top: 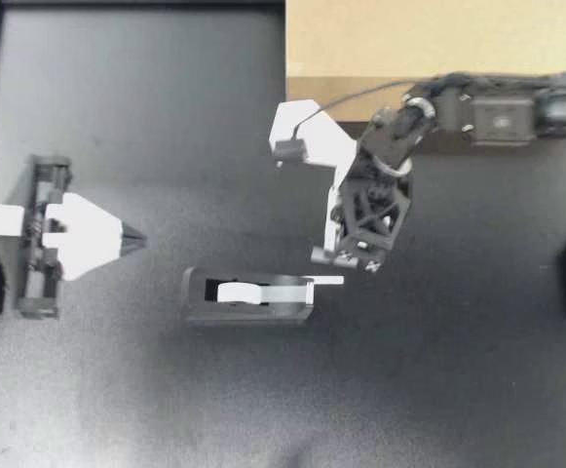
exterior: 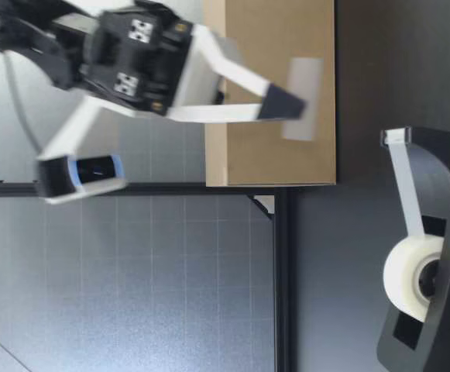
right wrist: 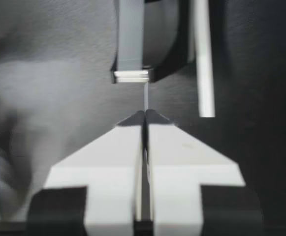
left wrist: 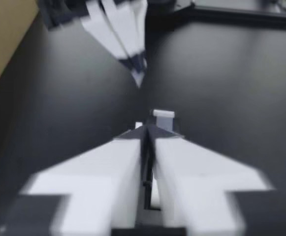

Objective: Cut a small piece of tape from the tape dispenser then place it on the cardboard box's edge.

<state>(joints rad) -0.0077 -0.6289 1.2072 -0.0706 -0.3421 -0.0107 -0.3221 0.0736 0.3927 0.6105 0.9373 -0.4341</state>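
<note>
My left gripper (top: 132, 237) waits at the edge of the surface (top: 117, 390), well apart from everything else. Its jaws are slightly open and hold nothing, and the left wrist view shows a narrow gap between them.

The tape dispenser (top: 248, 295) lies near the middle of the surface, with its roll (top: 239, 291) seated and a strip running up to the cutter end.

My right gripper (top: 346, 255) hangs just past that cutter end, pointing down. Its jaws are closed tight on a small piece of tape (exterior: 302, 99). In the low view the piece hangs clear below the fingertips, and in the right wrist view it is only a thin line ahead of them.

The cardboard box (top: 429, 39) sits behind and to the right of the gripper.

I judge that the cut is already made and the carry to the box is the step in hand. Next, the right arm needs to swing to the box's near edge. It should lower until the hanging tape lies against the cardboard, press it on, and only then part the jaws. The tape may cling to a finger, so the release should be slow.
</note>
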